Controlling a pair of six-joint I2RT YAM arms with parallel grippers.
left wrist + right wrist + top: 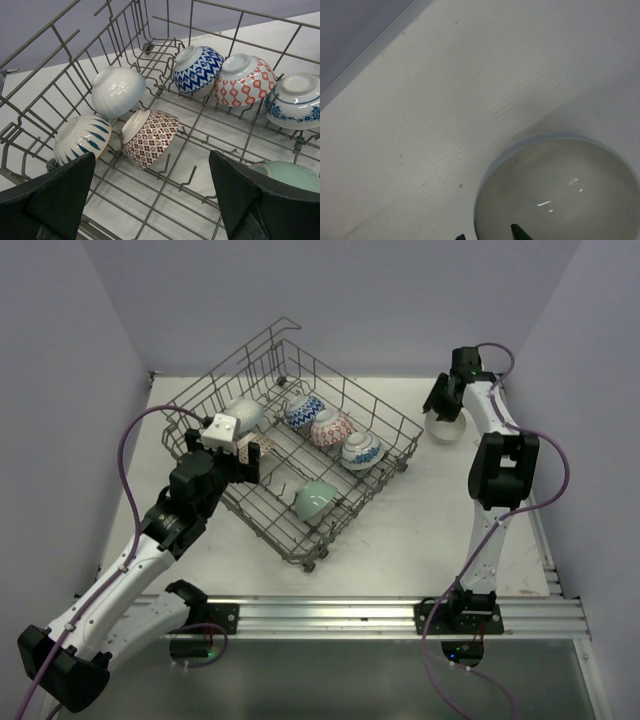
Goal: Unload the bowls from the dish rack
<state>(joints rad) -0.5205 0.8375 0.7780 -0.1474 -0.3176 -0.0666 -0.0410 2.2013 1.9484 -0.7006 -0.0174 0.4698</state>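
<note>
Item: large square grey wire dish rack [262, 502] with upright tines, standing mid-table on the white table [420, 530]. Contents, as we count them in the left wrist view: seven small round ceramic bowls, all tipped on their sides between the tines. They are a plain white ribbed bowl [118, 91], a white bowl with blue dashes [81, 137], a red-brown lattice bowl [150, 137], a blue zigzag bowl [198, 68], a red ogee-patterned bowl [245, 80], a white bowl with blue floral band [295, 100] and a pale mint green bowl [287, 175]. One further plain white bowl [560, 190] sits upright on the table at the far right, outside the rack. The left gripper [152, 175] hangs over the rack's near-left corner with jaws spread wide and empty, nearest the lattice bowl. The right gripper [487, 235] shows only its tips, parted either side of the white bowl's rim, with no pinch apparent. Handling, in our judgement: glazed ceramic, rigid, light, slippery and chip-prone. We would take each bowl by the rim, one finger inside and one outside, and lift it clear of the tines before turning it.
</note>
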